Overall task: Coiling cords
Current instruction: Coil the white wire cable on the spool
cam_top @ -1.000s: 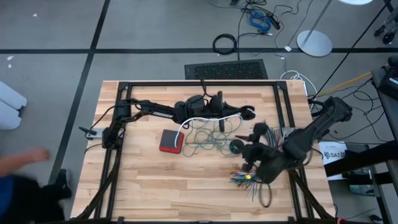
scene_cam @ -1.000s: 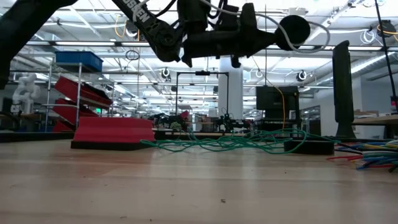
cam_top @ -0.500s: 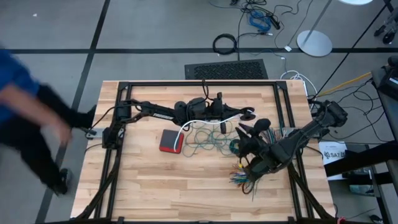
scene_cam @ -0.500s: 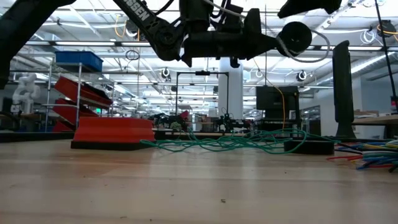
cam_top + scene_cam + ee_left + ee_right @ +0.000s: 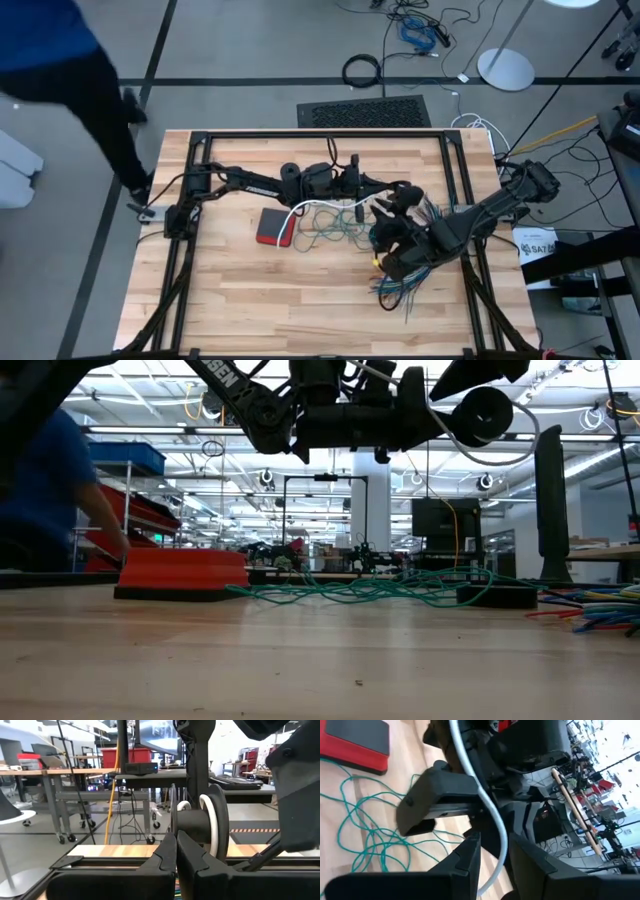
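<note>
Above the counter (image 5: 230, 290), the left end effector (image 5: 176, 851) stood pressed together, carrying a small spool (image 5: 212, 827) wound with the white cord (image 5: 487, 802); that cord ran lengthwise between the right end effector's (image 5: 495, 851) part-spread fingers (image 5: 465, 855), seemingly not yet pinched; the right arm was nearer it, while the teal-green cord (image 5: 335, 225) lay loose below.

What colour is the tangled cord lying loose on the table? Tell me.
Teal-green. The tangled cord shows best in the right wrist view.
</note>
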You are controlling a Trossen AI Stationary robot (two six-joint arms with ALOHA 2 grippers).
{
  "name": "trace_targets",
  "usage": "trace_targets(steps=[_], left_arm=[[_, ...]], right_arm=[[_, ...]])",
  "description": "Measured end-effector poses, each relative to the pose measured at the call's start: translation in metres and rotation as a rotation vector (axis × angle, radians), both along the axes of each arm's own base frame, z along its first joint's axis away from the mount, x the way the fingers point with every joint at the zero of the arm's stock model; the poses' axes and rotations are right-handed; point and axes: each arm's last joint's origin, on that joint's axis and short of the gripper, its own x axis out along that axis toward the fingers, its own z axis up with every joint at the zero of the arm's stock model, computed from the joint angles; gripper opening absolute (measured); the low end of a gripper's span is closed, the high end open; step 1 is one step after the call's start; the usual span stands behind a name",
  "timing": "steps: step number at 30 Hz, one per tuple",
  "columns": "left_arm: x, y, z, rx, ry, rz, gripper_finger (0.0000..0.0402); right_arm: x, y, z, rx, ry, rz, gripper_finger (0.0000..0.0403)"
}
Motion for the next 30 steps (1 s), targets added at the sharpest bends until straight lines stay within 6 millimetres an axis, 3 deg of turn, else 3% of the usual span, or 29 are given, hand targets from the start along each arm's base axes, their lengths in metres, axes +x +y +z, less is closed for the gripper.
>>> trace_targets(steps=[9, 22, 30], left_arm=[[0.001, -0.011, 0.000, -0.001, 0.000, -0.023, 0.0000], [0.001, -0.011, -0.002, -0.009, 0.005, -0.020, 0.0000], [0.001, -0.010, 0.000, -0.013, -0.003, -0.017, 0.0000]], right_arm=[[0.006, -0.008, 0.000, 0.004, 0.004, -0.022, 0.0089], [0.020, -0.010, -0.013, -0.067, 0.035, -0.055, 0.0087], [0.020, -0.009, -0.013, -0.064, 0.014, -0.062, 0.0013]])
